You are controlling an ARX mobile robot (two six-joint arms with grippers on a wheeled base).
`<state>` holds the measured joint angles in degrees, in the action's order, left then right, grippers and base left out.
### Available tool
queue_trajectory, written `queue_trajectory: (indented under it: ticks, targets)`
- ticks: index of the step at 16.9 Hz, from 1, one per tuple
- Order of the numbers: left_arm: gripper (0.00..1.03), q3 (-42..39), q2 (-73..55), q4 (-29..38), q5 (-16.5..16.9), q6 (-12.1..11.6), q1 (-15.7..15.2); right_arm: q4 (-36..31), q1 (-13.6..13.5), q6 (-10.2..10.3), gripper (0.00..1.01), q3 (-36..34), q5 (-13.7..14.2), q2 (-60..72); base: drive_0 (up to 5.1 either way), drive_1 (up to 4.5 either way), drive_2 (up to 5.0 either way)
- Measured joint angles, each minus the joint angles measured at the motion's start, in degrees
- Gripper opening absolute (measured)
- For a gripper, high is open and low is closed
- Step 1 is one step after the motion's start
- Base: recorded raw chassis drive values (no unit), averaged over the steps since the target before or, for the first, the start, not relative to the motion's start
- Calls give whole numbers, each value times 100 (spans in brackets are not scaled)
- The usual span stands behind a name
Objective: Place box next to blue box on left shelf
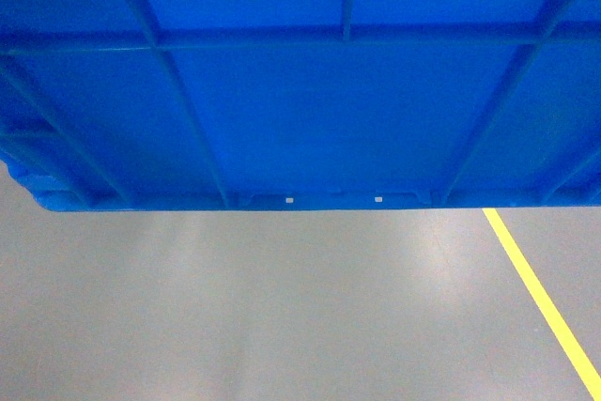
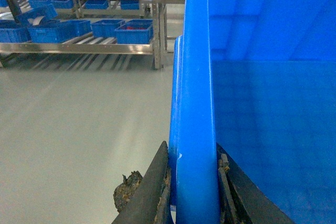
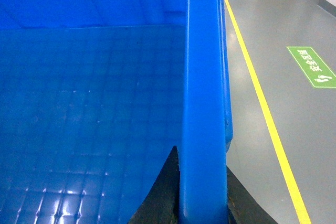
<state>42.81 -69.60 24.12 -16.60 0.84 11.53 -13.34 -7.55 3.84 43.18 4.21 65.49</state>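
My left pincer [image 2: 192, 192] is clamped on the left rim of the box [image 1: 300, 91], one finger inside the wall and one outside. The box hangs between my two arms above the floor [image 1: 282, 307], long axis running left to right, ribbed side filling my head view. My right pincer [image 3: 202, 192] grips the right rim likewise. Only my left wrist view shows the shelf [image 2: 79, 47], far off to the left, blue boxes [image 2: 134, 31] already on it; so the carry goes leftward. The right wrist view and the head view show the yellow line [image 3: 262, 108] alongside.
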Motion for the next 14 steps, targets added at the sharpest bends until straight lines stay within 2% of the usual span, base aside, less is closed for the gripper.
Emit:
queue_trajectory:
  ticks: [3,14]
  targets:
    - [13,0,2,20,-24,-68,2,50,-2,20,8,-15,-17,2,-8,415,-431]
    - [12,0,0,46,17,22,2,39,0,17,8,-20,-31,2,4,428,-420]
